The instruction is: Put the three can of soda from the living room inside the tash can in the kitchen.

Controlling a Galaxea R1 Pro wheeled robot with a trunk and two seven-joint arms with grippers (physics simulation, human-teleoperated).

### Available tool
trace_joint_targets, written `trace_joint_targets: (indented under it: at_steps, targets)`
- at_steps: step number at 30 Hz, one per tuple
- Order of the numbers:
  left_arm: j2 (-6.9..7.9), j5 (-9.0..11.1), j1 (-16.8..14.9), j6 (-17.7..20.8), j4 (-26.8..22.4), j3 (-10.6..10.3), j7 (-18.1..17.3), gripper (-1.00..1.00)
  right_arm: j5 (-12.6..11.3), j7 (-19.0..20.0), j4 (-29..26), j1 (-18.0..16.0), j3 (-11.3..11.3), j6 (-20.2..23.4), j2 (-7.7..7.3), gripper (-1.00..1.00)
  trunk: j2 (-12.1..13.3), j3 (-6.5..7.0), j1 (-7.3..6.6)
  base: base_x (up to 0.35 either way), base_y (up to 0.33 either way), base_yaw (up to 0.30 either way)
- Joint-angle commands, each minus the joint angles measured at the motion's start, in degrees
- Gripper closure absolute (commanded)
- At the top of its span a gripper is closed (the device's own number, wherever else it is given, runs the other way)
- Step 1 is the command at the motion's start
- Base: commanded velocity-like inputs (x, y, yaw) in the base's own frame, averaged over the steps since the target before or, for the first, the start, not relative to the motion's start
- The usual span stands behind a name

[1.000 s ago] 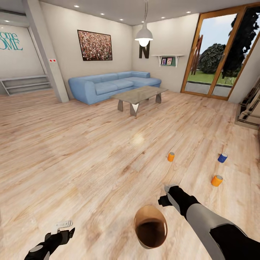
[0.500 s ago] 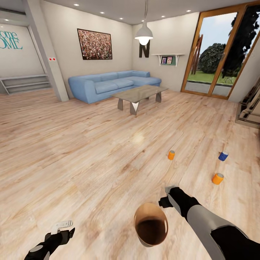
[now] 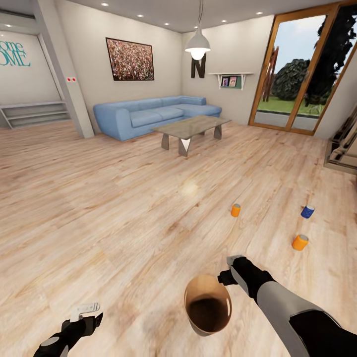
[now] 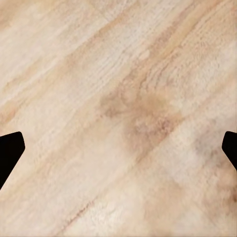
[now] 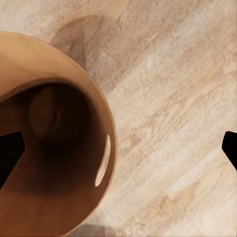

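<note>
Shift: cans sit slightly higher in our head view than a second ago; the whole picture has shifted, so we read camera motion, not cans moving.
Right gripper (image 3: 229, 270): just beside the trash can (image 3: 207, 306) rim; fingertips wide apart in our wrist view, released, holding nothing.
Left gripper (image 3: 85, 311): over bare floor (image 4: 118, 118), open, well apart from the trash can.
Trash can: upright on the floor, mouth up, slot handle (image 5: 102, 167) facing the right gripper.
Cans: near orange (image 3: 300, 242), far orange (image 3: 235, 210), blue (image 3: 307, 211), all beyond the trash can, right-forward; each looks upright, axis vertical.
Nearer arm: right, we judge.
</note>
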Motion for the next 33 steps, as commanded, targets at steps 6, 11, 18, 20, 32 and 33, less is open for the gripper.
trace_joint_targets:
  at_steps: [6,11,18,20,32,33]
  targets:
    - [-0.04,0.00,0.00,0.00,0.03,0.00,0.05,-1.00,-0.05,0.00,-0.22,0.00,-0.08,-0.03,-0.03,-1.00,-2.42,-1.08,1.32,0.000,0.000,0.000]
    - [-0.06,0.00,0.00,0.00,0.03,0.00,0.29,-1.00,-0.07,0.00,-0.36,0.00,-0.09,-0.04,-0.06,-1.00,-4.43,-1.98,2.42,0.000,0.000,0.000]
    - [-0.06,-0.14,0.00,0.00,0.04,-0.03,0.62,-1.00,-0.08,0.00,-0.47,0.00,-0.11,-0.04,-0.10,-1.00,-7.23,-3.24,3.96,0.000,0.000,0.000]
    - [-0.07,-0.15,0.00,0.00,0.04,-0.02,0.65,-1.00,-0.10,0.00,-0.49,0.00,-0.10,-0.04,-0.16,-1.00,-8.04,-3.60,4.40,0.000,0.000,0.000]
    - [-0.07,-0.14,0.00,0.00,0.04,0.00,0.77,-1.00,-0.23,-0.04,-0.42,0.00,-0.17,-1.57,-0.18,-1.00,-12.85,-5.75,7.03,0.000,0.000,0.000]
    - [-0.07,-0.11,0.00,0.00,0.04,0.00,0.77,-1.00,-0.24,-0.03,-0.41,0.00,-0.17,-1.63,-0.18,-1.00,-13.25,-5.93,7.25,0.000,0.000,0.000]
